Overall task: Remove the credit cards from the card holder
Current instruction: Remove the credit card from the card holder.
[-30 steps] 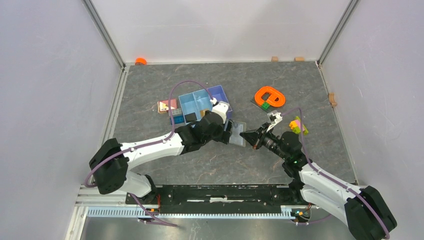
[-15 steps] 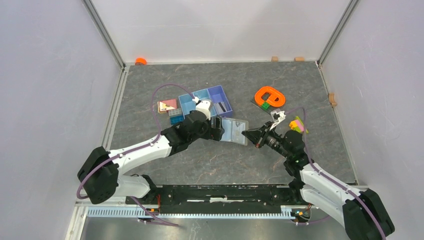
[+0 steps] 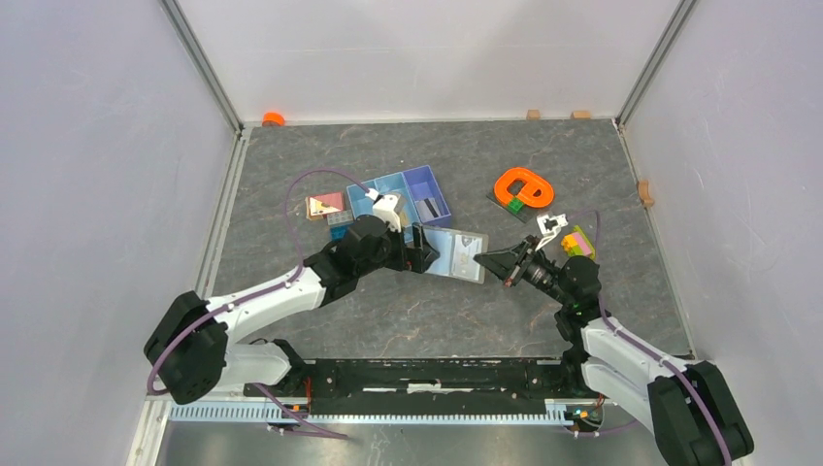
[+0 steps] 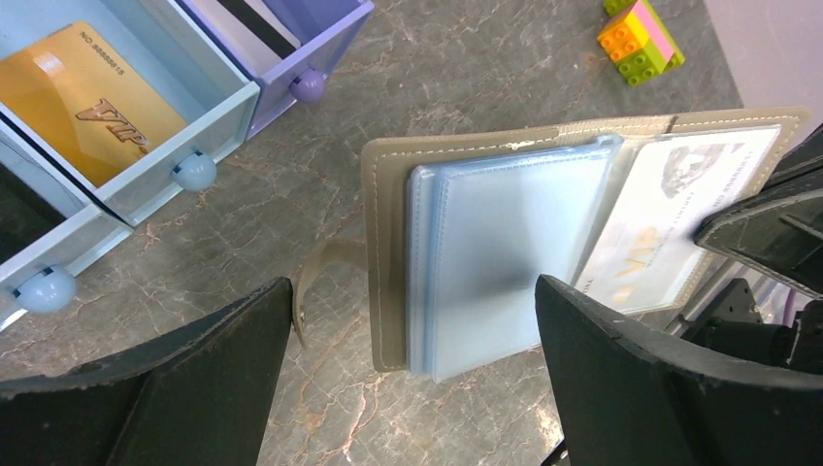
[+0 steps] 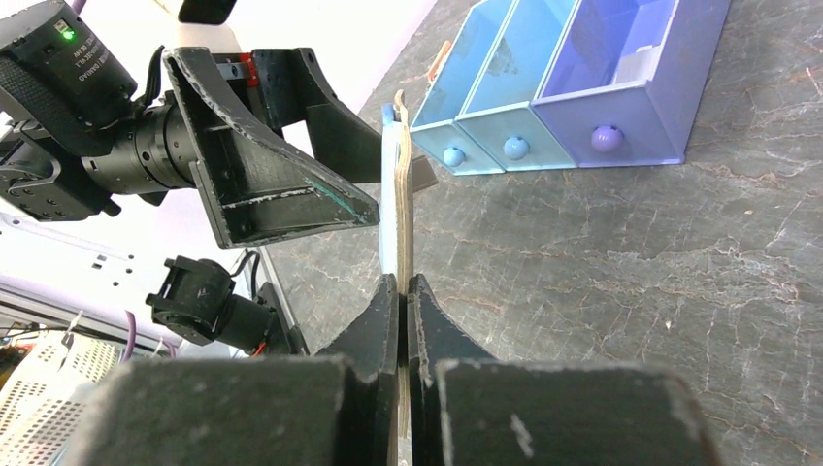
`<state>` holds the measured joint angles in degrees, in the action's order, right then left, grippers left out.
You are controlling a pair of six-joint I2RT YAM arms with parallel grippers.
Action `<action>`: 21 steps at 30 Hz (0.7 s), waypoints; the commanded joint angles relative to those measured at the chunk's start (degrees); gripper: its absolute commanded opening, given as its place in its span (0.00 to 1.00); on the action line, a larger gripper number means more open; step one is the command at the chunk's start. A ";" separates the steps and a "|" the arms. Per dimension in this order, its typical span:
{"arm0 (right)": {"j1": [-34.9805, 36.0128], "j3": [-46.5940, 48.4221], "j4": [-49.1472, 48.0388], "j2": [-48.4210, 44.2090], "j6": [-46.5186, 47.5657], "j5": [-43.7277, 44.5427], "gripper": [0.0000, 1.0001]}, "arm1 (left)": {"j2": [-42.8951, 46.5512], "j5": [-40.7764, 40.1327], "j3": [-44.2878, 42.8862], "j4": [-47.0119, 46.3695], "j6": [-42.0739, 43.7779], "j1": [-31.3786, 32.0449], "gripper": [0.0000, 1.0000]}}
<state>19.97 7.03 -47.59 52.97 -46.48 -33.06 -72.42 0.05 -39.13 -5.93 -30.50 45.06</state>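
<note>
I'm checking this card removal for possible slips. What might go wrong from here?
The right gripper pinches only one edge of the card holder, so a tug may pull it free. The left gripper stands wide open over the clear sleeves; closing there may grab a sleeve, not a card. The white card lies close beside the right gripper, which could block the reach.

A grey, marbled table (image 3: pixel 417 320) is boxed in by plain white panels: a back wall (image 3: pixel 427 58), a left wall (image 3: pixel 97 194) and a right wall (image 3: pixel 747 175). Metal posts (image 3: pixel 201 64) stand in the far corners. A slotted rail (image 3: pixel 388 413) runs along the near edge. The light is soft and even.
</note>
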 commanded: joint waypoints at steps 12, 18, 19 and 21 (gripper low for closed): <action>-1.26 -0.58 -1.96 -3.64 0.54 2.00 0.00 | -0.60 -0.32 -1.42 -0.39 -5.27 -1.28 1.00; -1.59 -0.86 -0.83 -4.22 1.12 3.39 0.00 | -1.27 4.19 -1.39 -1.67 -5.90 -1.46 1.00; -1.65 -0.96 -0.79 -4.32 1.14 3.66 0.00 | -1.42 5.82 -1.04 -3.20 -5.91 -1.46 1.00; -1.86 -1.29 -0.66 -4.78 1.01 4.46 0.00 | -1.73 8.35 0.36 -6.66 -6.83 -1.46 1.00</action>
<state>18.61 6.17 -46.61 49.58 -46.17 -30.65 -73.32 2.59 -39.13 -6.35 -34.68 43.83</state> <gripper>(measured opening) 0.014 0.994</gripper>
